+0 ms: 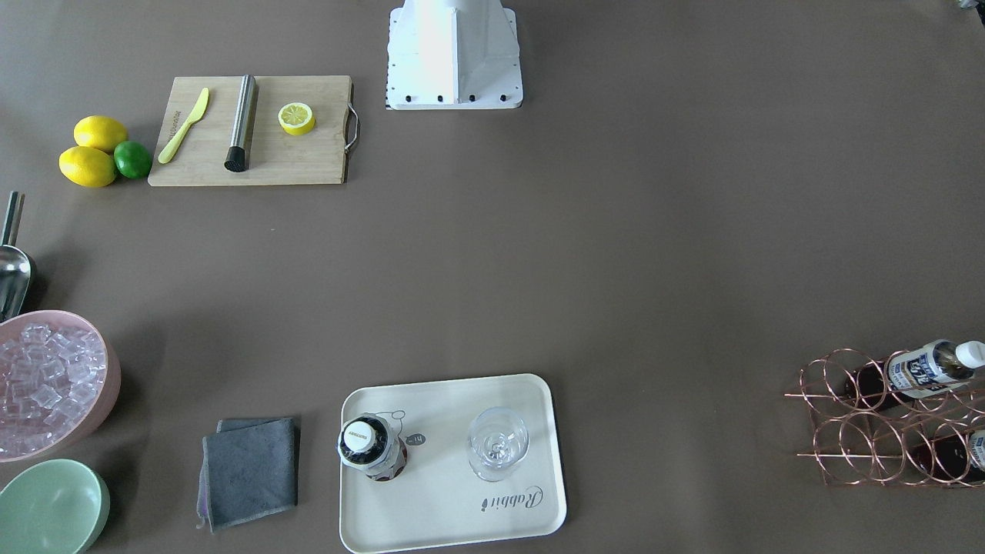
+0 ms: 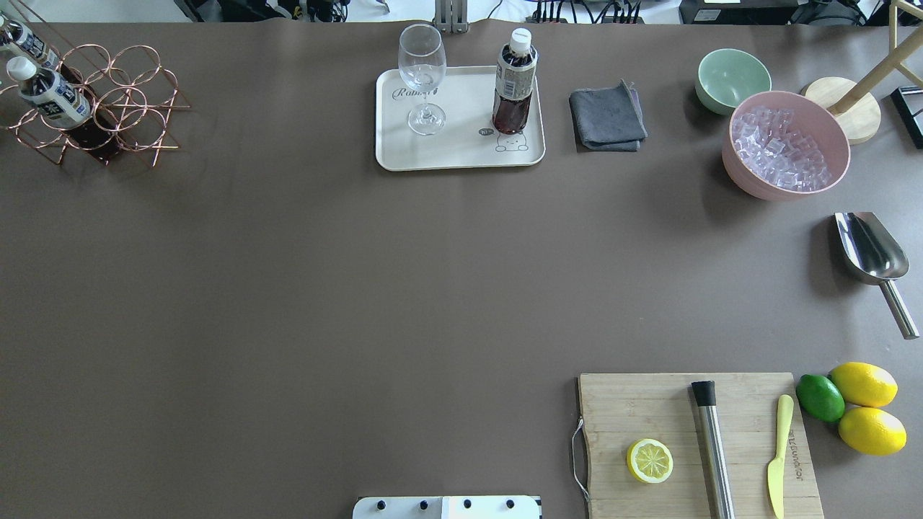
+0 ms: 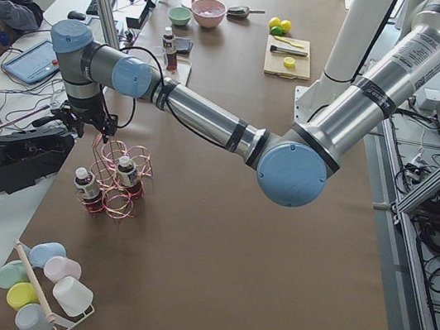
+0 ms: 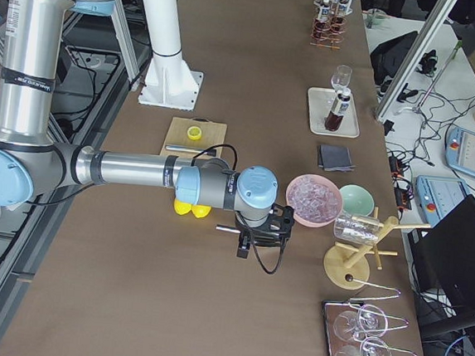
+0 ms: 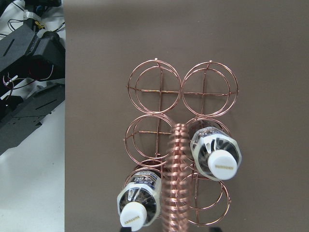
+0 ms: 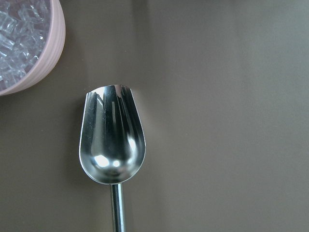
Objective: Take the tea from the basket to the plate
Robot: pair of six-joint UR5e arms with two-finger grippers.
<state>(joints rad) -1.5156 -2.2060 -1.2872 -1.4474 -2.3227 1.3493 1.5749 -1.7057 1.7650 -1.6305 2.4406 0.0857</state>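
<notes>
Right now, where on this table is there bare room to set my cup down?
The wide brown middle of the table, between the wire basket, the tray and the cutting board, is bare. Crowded: the end with ice bowl, green bowl and scoop.

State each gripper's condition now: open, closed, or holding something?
Left gripper: open, holding nothing.
Right gripper: holding nothing; whether open or closed cannot be told.

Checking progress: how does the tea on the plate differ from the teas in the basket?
The plate tea stands upright beside the glass; the basket teas stand upright too. The plate tea rests free on the plate; the basket teas sit inside rings of the basket. All have white caps, labels, dark drink.
</notes>
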